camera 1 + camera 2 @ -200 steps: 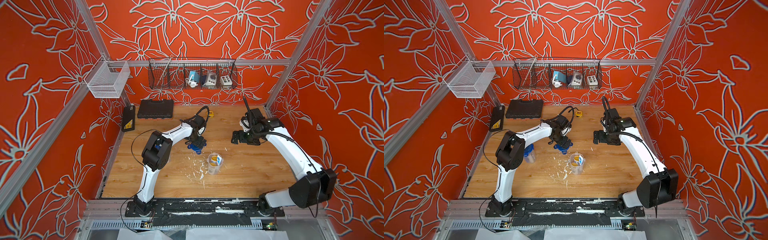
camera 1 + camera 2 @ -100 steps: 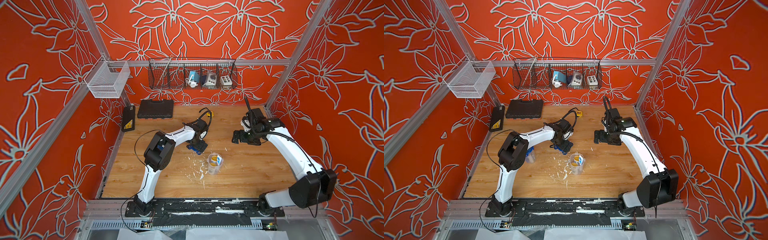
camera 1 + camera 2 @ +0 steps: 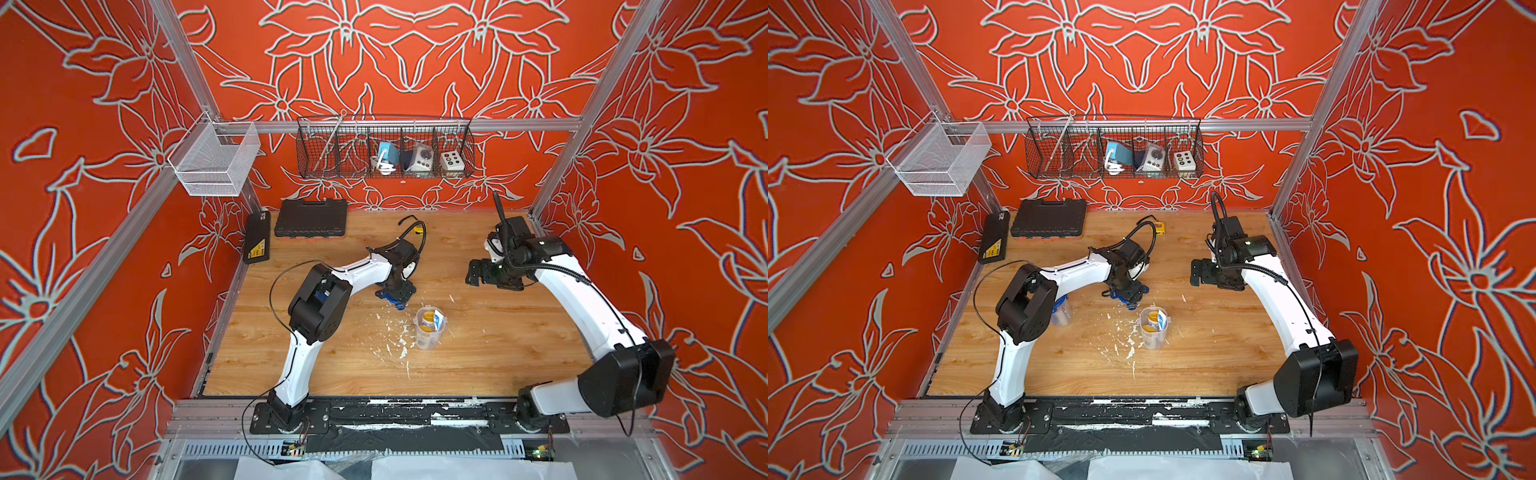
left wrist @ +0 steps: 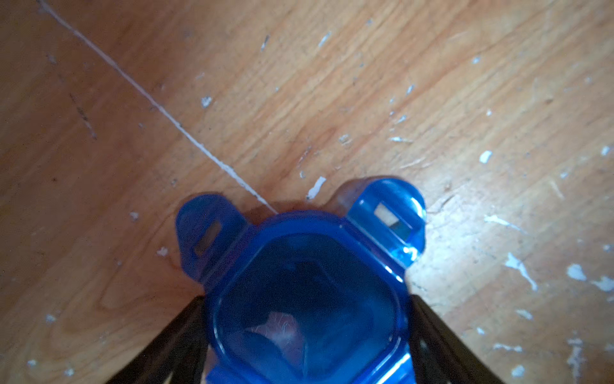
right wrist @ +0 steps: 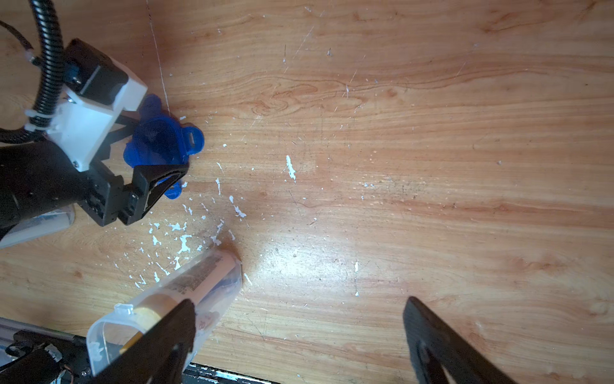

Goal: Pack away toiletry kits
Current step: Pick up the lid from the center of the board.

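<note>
- White mesh basket (image 3: 212,160): hangs on the left frame rail, above the bench.
- Left clear cup (image 3: 1062,318): stands near the bench's left edge, mostly hidden behind the left arm's elbow. Blue shows at its top. I cannot make out what is in it.
- Black wire basket (image 3: 384,147) on the back wall: blue device with white cable (image 3: 386,156), grey-white device (image 3: 417,158) and white button box (image 3: 451,160), side by side, one per compartment.
- Left hand (image 3: 395,291): points down at mid-bench over a blue four-tab lid (image 4: 305,292) on the wood. Its fingers stand wide, one at each side of the lid, close against its rim. I cannot tell whether they press on it.
- Open clear cup (image 3: 429,343): upright, just right of the lid and nearer the front. It holds a yellow-capped bottle (image 3: 426,320) and a white-blue toothpaste tube (image 3: 439,321).
- Right hand (image 5: 299,304): hovers right of centre with its fingers spread fully and nothing between them. In both top views it is well apart from the open cup.
- Bench (image 3: 498,353): wood grain, with white flecks (image 3: 390,336) scattered left of the open cup. A black tool case (image 3: 311,217) lies at back left, a yellow tape measure (image 3: 421,227) at back centre.
- Room: orange walls with white flower outlines, aluminium frame posts.
</note>
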### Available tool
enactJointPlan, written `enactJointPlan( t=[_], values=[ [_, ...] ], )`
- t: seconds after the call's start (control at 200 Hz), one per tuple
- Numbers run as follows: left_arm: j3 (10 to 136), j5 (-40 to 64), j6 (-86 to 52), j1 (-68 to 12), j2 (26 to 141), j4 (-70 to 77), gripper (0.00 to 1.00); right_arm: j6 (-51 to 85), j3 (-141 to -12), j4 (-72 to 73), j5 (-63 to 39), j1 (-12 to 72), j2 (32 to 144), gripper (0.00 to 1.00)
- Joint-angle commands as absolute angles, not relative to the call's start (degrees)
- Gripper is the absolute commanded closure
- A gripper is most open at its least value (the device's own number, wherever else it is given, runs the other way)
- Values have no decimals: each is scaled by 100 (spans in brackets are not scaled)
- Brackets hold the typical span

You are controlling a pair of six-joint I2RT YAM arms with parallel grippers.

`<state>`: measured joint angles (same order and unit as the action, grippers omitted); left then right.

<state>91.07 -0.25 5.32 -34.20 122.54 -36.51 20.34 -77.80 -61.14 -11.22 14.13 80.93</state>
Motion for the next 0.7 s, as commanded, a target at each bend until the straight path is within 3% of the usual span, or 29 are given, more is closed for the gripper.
enactJointPlan(
  t=[0.0,0.47,0.696],
  values=[
    [8979,-360,559,-3445,12257,-4067,33,2108,-7699,-6125,-1029,1354,7938,2],
    [10043,-879,-56,-3582,10892,-5571,33,2091,-7403,-6236,-1005,1252,7602,2],
    [9936,-338,-319,-3731,9819,-5516,33,2109,-7256,-6299,-990,1156,7372,2]
  ],
)
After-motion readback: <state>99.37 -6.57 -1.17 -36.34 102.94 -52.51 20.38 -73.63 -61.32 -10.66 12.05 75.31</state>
